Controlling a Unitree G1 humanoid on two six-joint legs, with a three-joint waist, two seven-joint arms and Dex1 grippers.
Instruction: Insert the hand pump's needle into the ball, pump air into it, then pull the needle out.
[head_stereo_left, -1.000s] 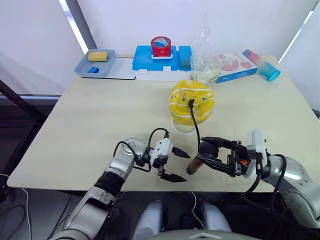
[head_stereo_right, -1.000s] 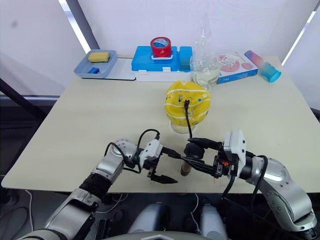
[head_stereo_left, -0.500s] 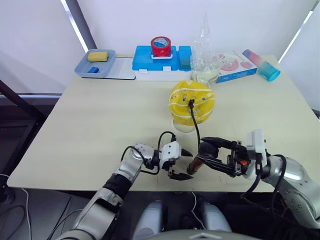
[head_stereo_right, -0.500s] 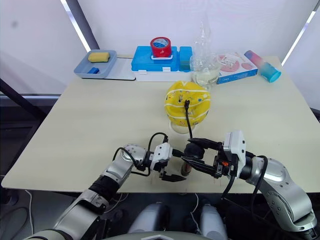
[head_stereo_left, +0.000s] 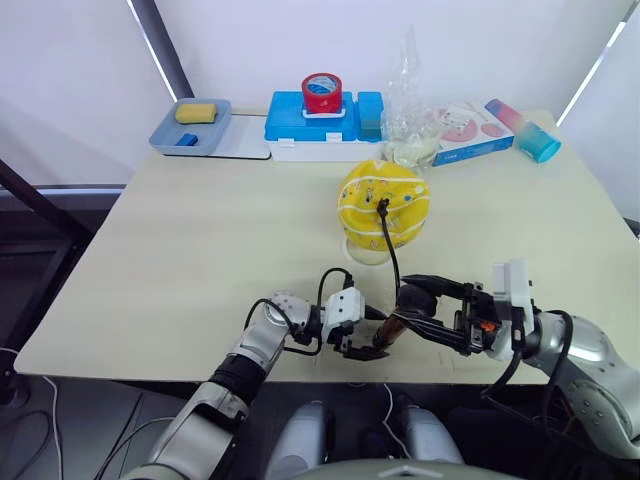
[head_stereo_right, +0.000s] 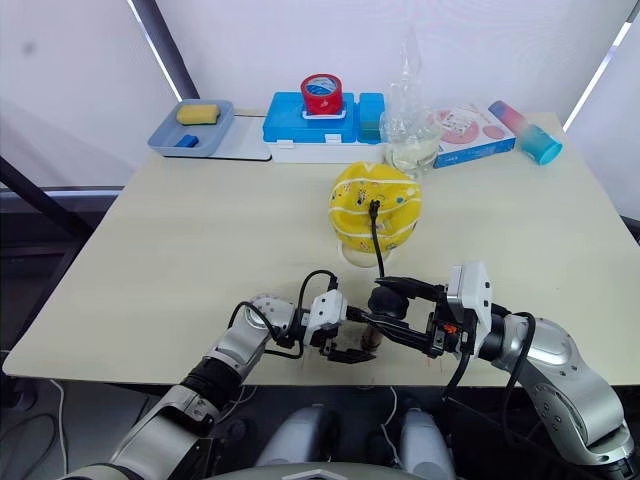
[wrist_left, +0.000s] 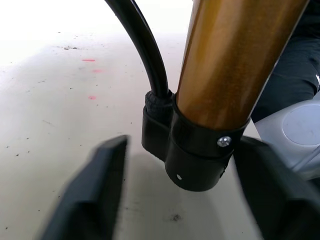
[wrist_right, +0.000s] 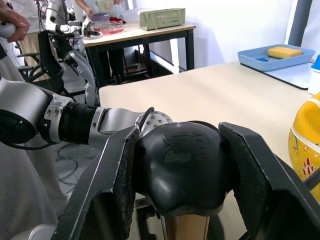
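The hand pump (head_stereo_left: 393, 327) stands tilted at the near edge of the tabletop (head_stereo_left: 200, 260), at about 6 o'clock from the ball (head_stereo_left: 383, 207). The right gripper (head_stereo_left: 415, 303) holds the pump's rounded black top cap between its 2 fingers (wrist_right: 117, 180), which press against both sides of the cap. The left gripper (head_stereo_left: 368, 331) sits at the pump's lower end with its 2 fingers spread, 1 on each side of the black bottom cap; in the left wrist view there is a gap between each finger and the cap, so they are around it without pinching it. The bottom cap rests on or just above the tabletop, and which of the 2 cannot be told. The thin black hose (head_stereo_left: 388, 245) leaves the fitting beside the bottom cap and rises toward 12 o'clock to the ball, where the needle (head_stereo_left: 382, 204) with its small black fitting sits in the ball's near face. The yellow ball looks dented on top and rests on a small clear stand near the middle of the tabletop. Along the far edge, from 10 to 2 o'clock, lie a grey-blue tray (head_stereo_left: 189, 127) with a yellow sponge, a blue box (head_stereo_left: 322, 117) with a red tape roll on top, a clear plastic bottle (head_stereo_left: 410, 100), a flat printed box (head_stereo_left: 470, 132) and a blue-and-pink cup (head_stereo_left: 523, 130) on its side.
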